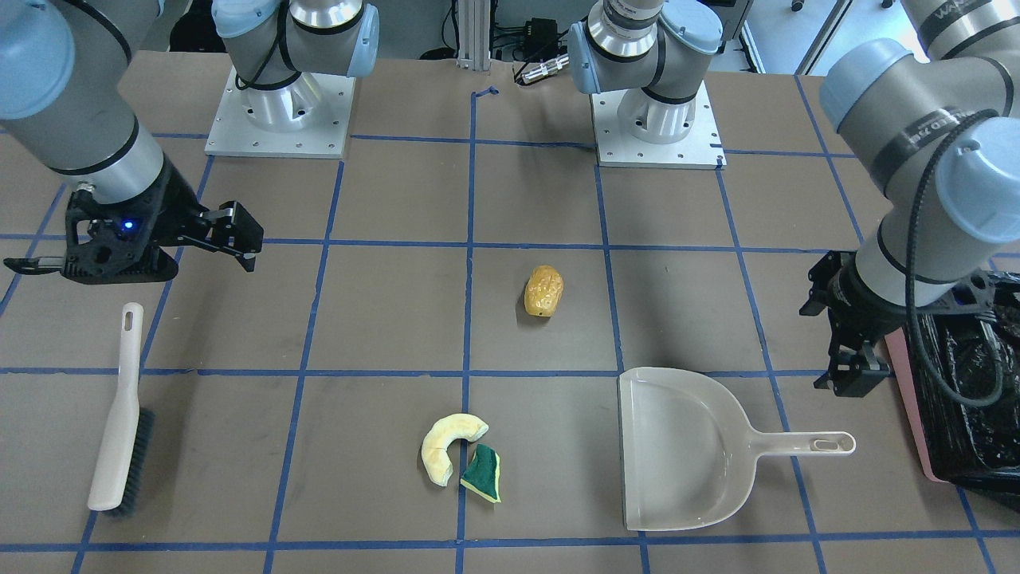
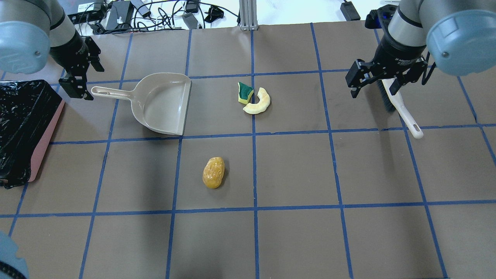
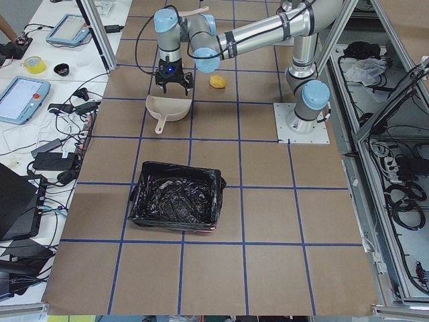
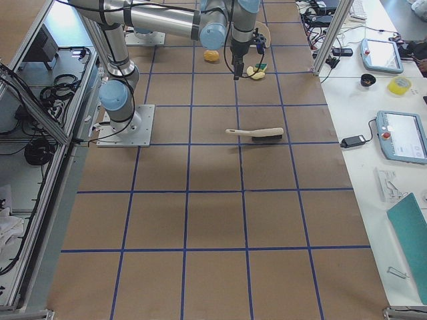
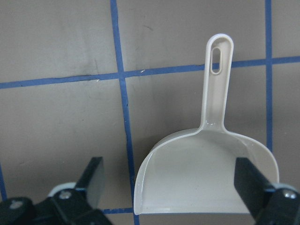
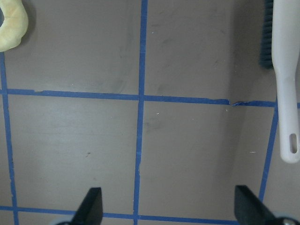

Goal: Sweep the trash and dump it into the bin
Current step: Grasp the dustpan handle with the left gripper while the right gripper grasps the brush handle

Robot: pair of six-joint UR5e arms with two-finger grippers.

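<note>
Left gripper point(image 5: 168, 185) hung wide open, empty, beige dustpan point(image 5: 206, 178) beneath its jaws; right gripper point(image 6: 169, 206) gaped empty too, brush point(image 6: 286, 93) outside its jaws.

The table point(image 2: 294, 174) is a brown surface divided into squares by a blue tape grid. Lying flat on it are a beige dustpan point(image 2: 162, 104), a brush point(image 1: 119, 414), an amber oval point(image 2: 213, 172) near centre, and a pale yellow crescent point(image 2: 259, 104). A green-and-yellow sponge wedge point(image 2: 245, 93) appears to touch the crescent. The bin point(image 2: 45, 139) stands at the robot's left end.
</note>
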